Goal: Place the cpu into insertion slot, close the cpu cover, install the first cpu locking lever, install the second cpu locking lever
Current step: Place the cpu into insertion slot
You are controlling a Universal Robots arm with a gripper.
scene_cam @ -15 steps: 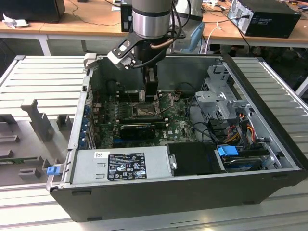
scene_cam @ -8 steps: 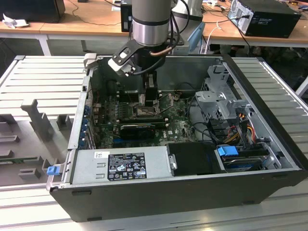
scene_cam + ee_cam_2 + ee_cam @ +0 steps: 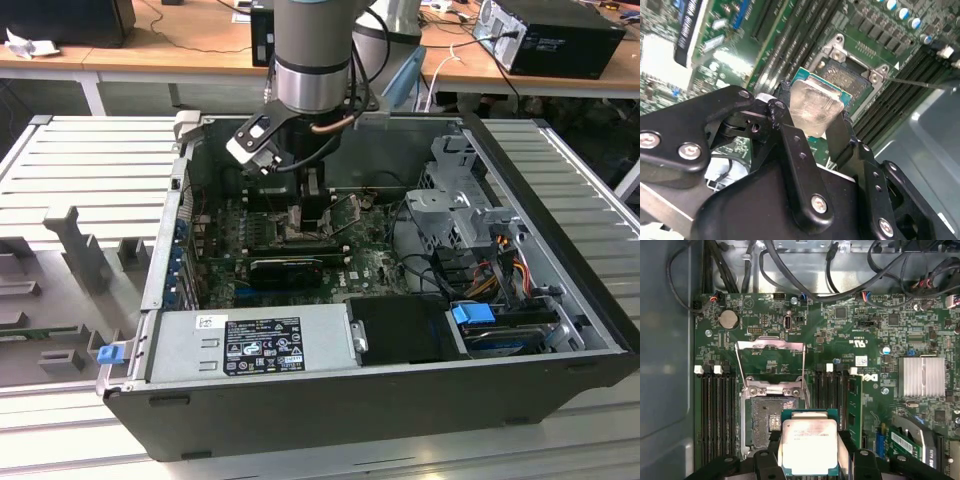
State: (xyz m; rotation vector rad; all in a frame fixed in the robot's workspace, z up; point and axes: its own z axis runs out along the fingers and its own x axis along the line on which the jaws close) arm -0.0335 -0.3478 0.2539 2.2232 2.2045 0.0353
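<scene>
My gripper (image 3: 810, 452) is shut on the cpu (image 3: 809, 440), a square chip with a dull grey metal top and a green edge, held flat between the two black fingers (image 3: 790, 140). In both wrist views the chip hovers over the green motherboard beside the insertion slot (image 3: 764, 424), overlapping one of its corners. The dark socket (image 3: 856, 75) lies bare inside its metal rim. The cpu cover (image 3: 771, 346) is swung open away from the socket, and thin wire levers (image 3: 804, 371) stand along its sides. In the exterior view the gripper (image 3: 308, 215) reaches down into the open computer case.
Long black memory slots (image 3: 715, 415) flank the socket on both sides. A silver heat sink (image 3: 921, 376) and a black card (image 3: 290, 268) sit on the board. The case walls, the grey power supply (image 3: 250, 345), the drive cage (image 3: 455, 215) and the cable bundles (image 3: 840, 270) hem in the arm.
</scene>
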